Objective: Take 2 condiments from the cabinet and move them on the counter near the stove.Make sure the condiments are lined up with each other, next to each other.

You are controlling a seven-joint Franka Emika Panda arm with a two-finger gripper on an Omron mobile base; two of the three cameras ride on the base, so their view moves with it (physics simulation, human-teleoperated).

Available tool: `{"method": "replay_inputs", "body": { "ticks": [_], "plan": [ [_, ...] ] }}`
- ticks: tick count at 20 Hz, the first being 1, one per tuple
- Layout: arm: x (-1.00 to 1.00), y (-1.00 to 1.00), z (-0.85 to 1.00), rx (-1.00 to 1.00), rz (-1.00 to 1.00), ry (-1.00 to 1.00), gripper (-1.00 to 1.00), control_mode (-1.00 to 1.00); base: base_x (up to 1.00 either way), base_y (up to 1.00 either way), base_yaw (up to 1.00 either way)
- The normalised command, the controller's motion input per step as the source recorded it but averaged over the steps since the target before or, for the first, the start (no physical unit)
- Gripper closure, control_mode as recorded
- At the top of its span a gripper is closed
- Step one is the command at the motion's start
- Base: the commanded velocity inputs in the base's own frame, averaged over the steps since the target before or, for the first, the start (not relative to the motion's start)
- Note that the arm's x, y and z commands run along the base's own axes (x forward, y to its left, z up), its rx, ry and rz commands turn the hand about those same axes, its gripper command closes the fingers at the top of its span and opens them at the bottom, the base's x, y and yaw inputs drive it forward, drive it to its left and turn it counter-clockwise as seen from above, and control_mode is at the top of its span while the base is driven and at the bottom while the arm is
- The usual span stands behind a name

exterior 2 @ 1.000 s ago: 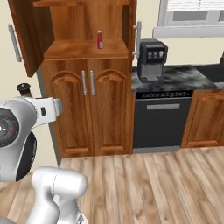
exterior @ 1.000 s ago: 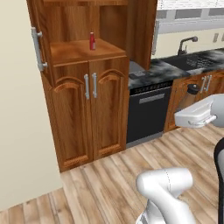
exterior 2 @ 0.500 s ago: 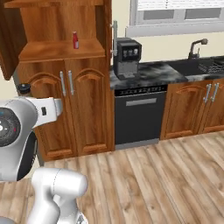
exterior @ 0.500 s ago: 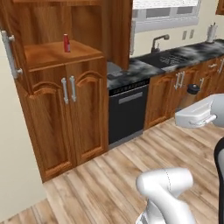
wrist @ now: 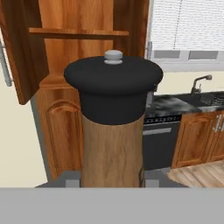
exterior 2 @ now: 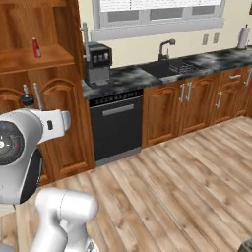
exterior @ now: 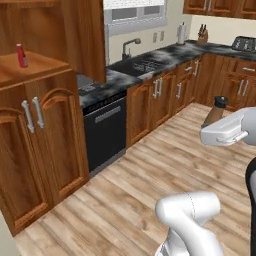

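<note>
The robot's base is turning toward the right, so both base cameras are sweeping across the kitchen. The cabinet (exterior: 45, 130) and its red bottle (exterior: 21, 55) are sliding toward the left edge, while the sink (exterior 2: 172, 66) and more counter (exterior: 165, 57) are coming into view.

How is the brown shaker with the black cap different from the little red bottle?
The tan-brown wooden shaker with a black cap is squat and round-topped; the small red tapered bottle is slim with a pale cap. The shaker is carried at the end of the robot's arm, away from the cabinet; the red bottle stands on the reddish-brown wooden cabinet shelf. The shaker's cap has a small grey knob; the bottle shows none. Both stand upright.
</note>
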Motion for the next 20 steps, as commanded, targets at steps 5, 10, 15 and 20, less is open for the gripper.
{"method": "replay_inputs", "body": {
  "ticks": [5, 10, 15, 20],
  "plan": [
    [0.0, 0.0, 0.0, 0.0, 0.0, 0.0, 1.0, 1.0, -0.31, 0.01, -0.52],
    [0.0, 0.0, 0.0, 0.0, 0.0, 0.0, 1.0, 1.0, -0.32, 0.01, -0.51],
    [0.0, 0.0, 0.0, 0.0, 0.0, 0.0, 1.0, 1.0, -0.29, 0.01, -0.49],
    [0.0, 0.0, 0.0, 0.0, 0.0, 0.0, 1.0, 1.0, -0.19, 0.08, -0.47]
  ]
}}
